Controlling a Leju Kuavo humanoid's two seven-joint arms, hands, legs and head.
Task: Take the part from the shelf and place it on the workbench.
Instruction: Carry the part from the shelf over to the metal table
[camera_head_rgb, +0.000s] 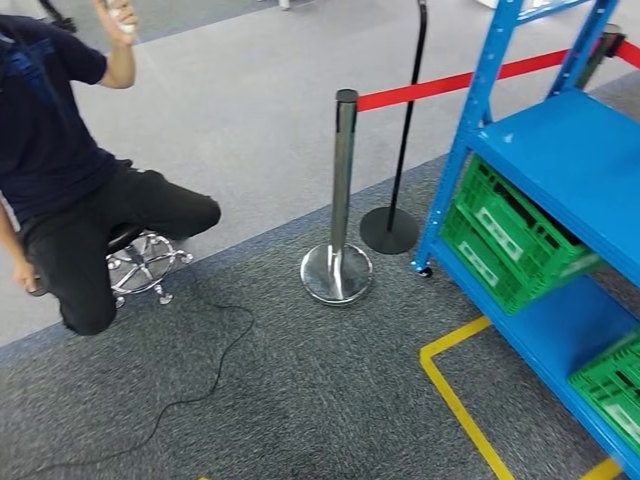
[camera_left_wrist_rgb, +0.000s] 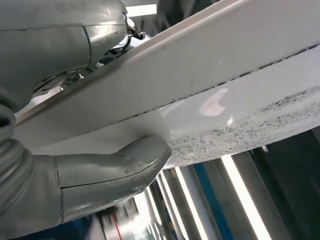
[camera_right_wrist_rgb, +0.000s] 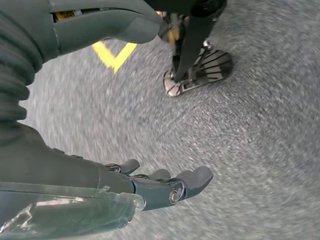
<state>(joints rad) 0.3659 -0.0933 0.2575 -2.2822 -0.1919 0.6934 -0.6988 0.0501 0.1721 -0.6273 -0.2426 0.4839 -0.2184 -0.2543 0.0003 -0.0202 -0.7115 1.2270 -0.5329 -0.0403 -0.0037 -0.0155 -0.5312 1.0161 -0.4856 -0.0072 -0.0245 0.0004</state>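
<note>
Carrying step, by the look: left hand (camera_left_wrist_rgb: 113, 170) clamped on white part (camera_left_wrist_rgb: 226, 65); right hand (camera_right_wrist_rgb: 166, 187) spread, empty. Next: finding workbench, not in view.

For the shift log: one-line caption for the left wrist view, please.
Left hand holds a flat white part, thumb pressed against its speckled face.

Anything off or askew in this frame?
A loose black cable trails across the carpet beside the person on the stool, a possible trip risk on the walking path. The white part in the left hand has dark speckled grime along one edge. Crates and shelf look orderly.
</note>
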